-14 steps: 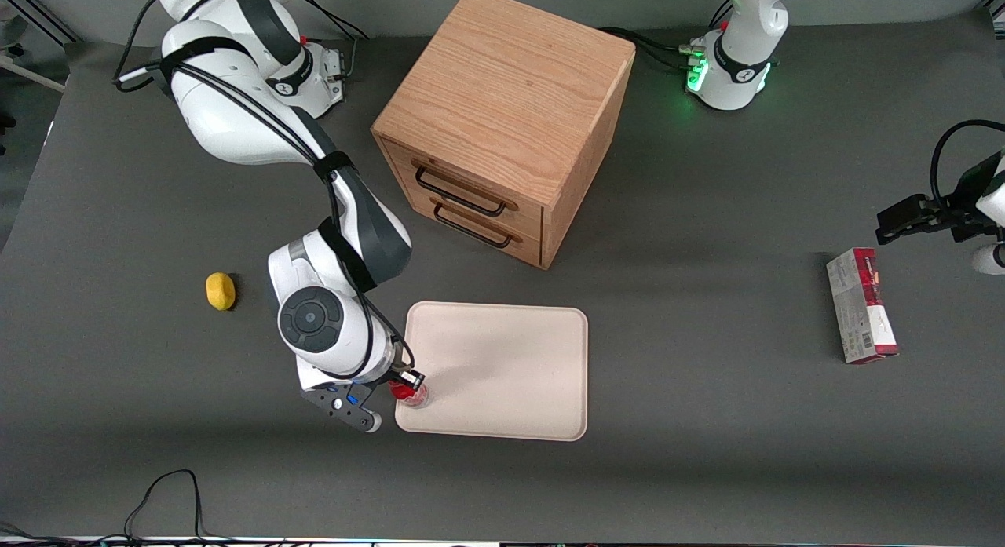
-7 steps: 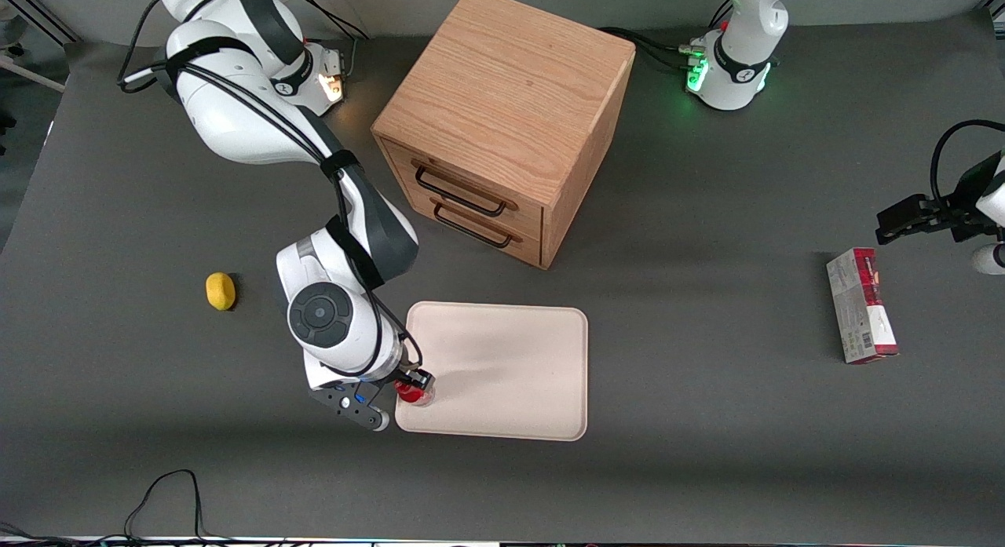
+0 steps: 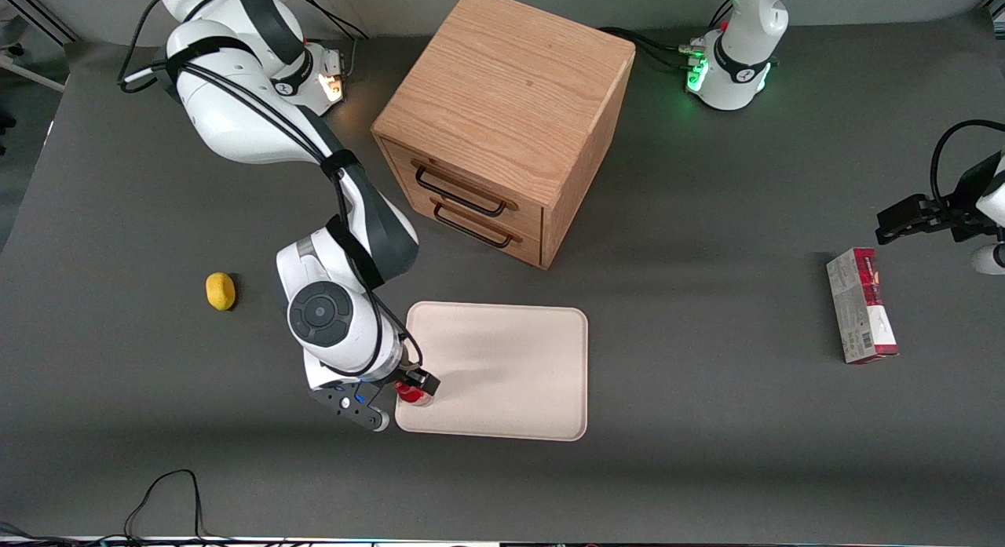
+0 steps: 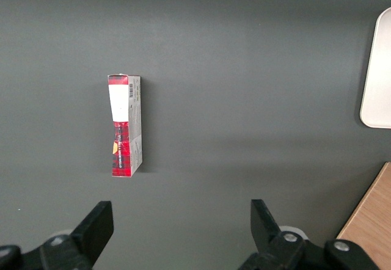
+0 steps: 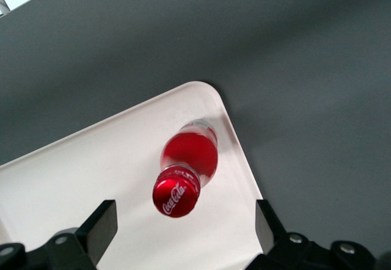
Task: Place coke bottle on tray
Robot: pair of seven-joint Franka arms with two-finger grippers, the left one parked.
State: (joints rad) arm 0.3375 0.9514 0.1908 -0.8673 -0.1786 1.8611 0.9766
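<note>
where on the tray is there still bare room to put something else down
Most of the tray is bare, from its middle to the edge toward the parked arm. Only the near corner by the working arm is taken: the coke bottle stands there with the open claw above it.

Grey table (image 3: 707, 421) carries tray (image 3: 510, 359), cabinet (image 3: 502, 115), lemon (image 3: 221, 290), carton (image 3: 860, 304).

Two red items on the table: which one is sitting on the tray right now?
The coke bottle, standing upright in a corner of the tray, with the open gripper above it. The red-and-grey carton lies flat on the table toward the parked arm's end.
</note>
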